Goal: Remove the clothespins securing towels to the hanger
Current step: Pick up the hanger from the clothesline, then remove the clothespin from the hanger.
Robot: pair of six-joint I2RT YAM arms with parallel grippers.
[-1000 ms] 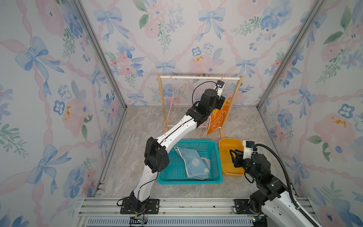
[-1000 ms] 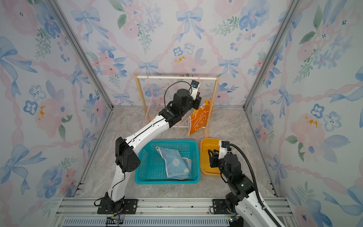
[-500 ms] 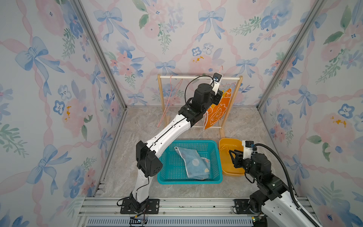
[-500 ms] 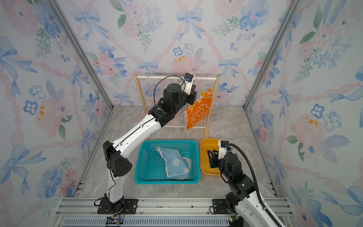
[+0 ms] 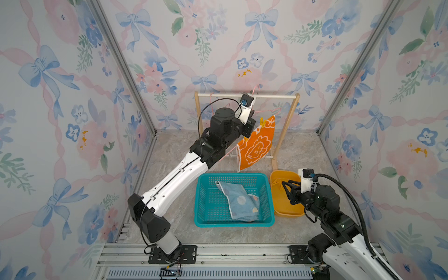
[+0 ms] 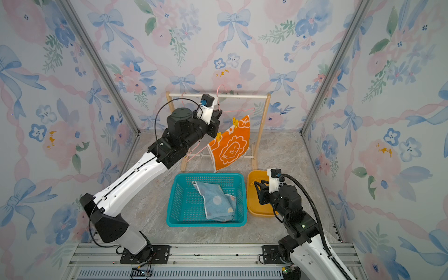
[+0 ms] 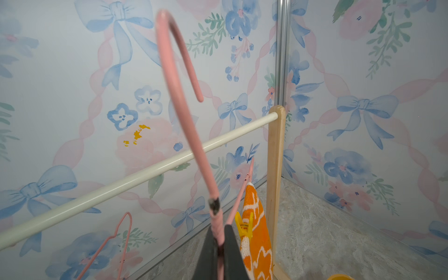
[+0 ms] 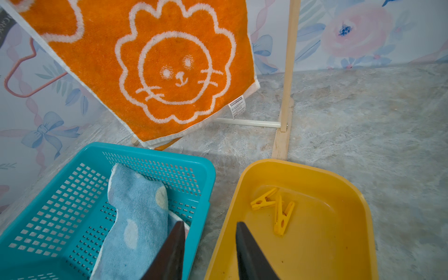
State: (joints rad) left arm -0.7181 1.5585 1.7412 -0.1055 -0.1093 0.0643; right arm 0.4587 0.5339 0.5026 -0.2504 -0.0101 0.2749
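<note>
1. The left gripper (image 7: 219, 238) is clamped tight on the twisted neck of a pink wire hanger (image 7: 178, 101). It holds the hanger up at the far edge of the tabletop (image 5: 305, 155).
2. The hanger's hook rises above the white rail (image 7: 121, 181) of the wooden rack (image 5: 287, 126) rather than sitting on it.
3. The orange towel (image 5: 257, 148) with its white lion outline hangs tilted from this hanger. Its lowest corner is just above the far rim of the teal basket (image 5: 232, 224).
4. In a top view, an upper clothespin (image 6: 234, 122) and a lower clothespin (image 6: 219, 137), both yellow, pin the towel's top edge to the hanger wire.
5. The blue towel (image 5: 240, 201) with pale spots lies crumpled inside the basket, which sits mid-tabletop towards the near edge.
6. A yellow tub (image 8: 303, 167) stands just beside the basket on its right. Two loose clothespins (image 8: 282, 215) lie touching each other in the tub's far end.
7. The right gripper (image 8: 209, 224) hovers above the tub on its basket side, its jaws partly apart with nothing between them.
8. A second pink hanger (image 7: 128, 214) hangs on the rail, further towards the rack's left end.
</note>
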